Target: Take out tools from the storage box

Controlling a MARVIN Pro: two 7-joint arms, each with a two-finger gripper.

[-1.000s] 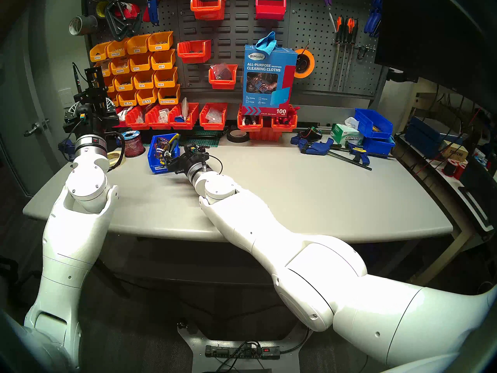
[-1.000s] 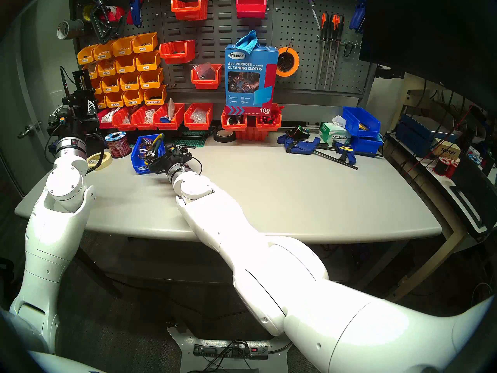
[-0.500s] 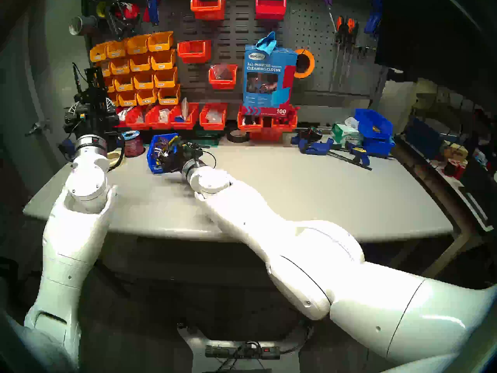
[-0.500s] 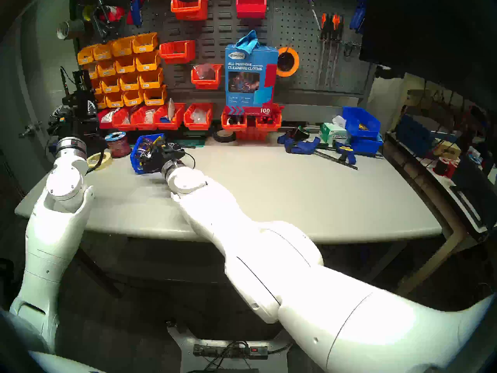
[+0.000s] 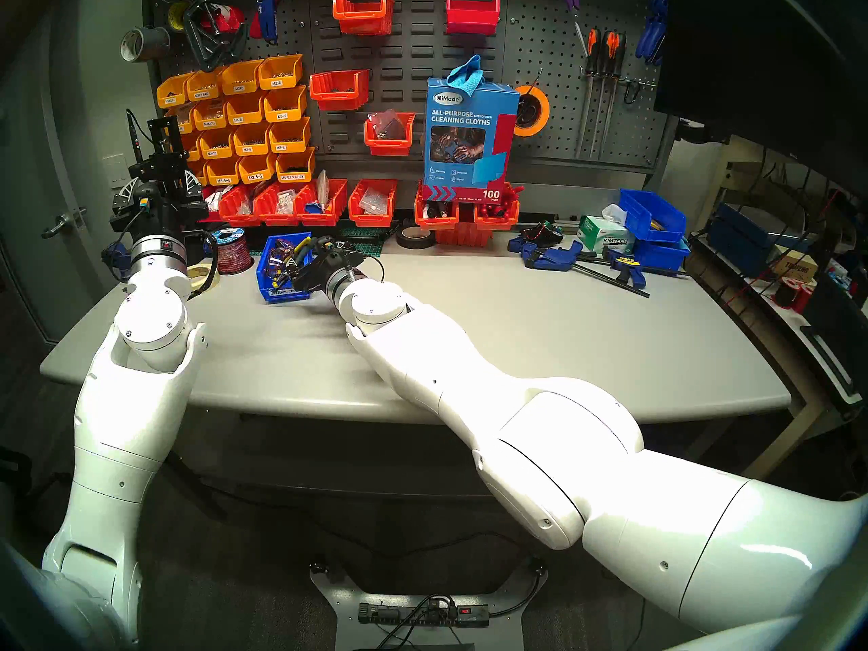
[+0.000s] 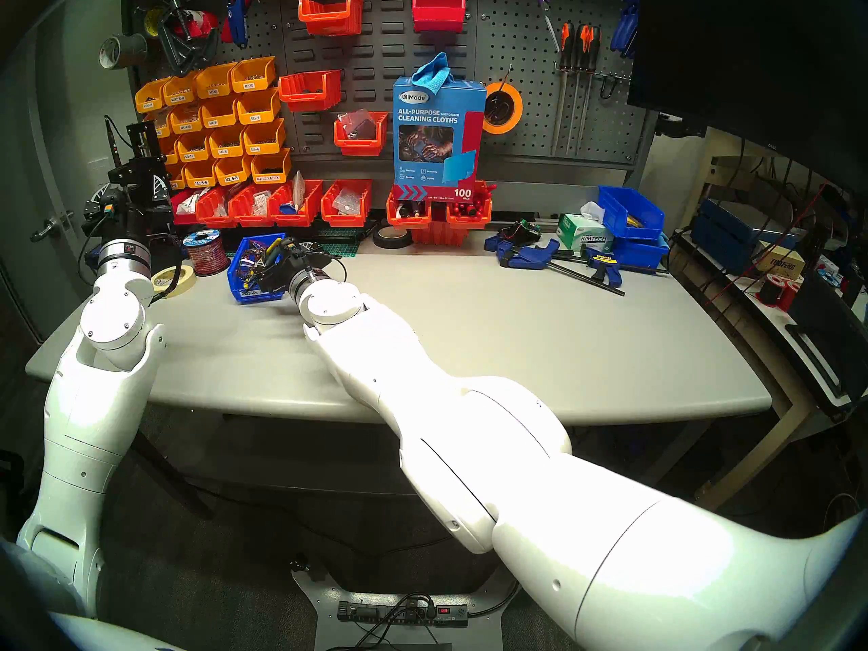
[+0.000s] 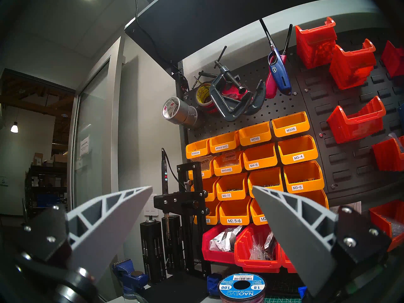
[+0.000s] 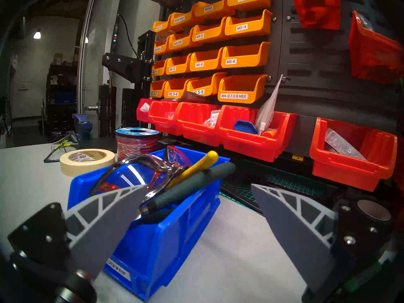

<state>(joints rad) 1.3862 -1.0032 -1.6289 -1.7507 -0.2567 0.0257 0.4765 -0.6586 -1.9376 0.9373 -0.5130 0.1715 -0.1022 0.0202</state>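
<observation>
Storage box (image 8: pixel 166 241) between spread right gripper (image 8: pixel 199 188) fingers

Workshop, pegboard (image 5: pixel 540 48) of tools, parts bins (image 5: pixel 244 114)

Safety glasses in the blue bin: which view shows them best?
The right wrist view: the safety glasses lie close up on top of the blue bin, lens and orange frame clear. Both head views show only a small glint there, beside the right gripper. The left wrist view misses them.
</observation>
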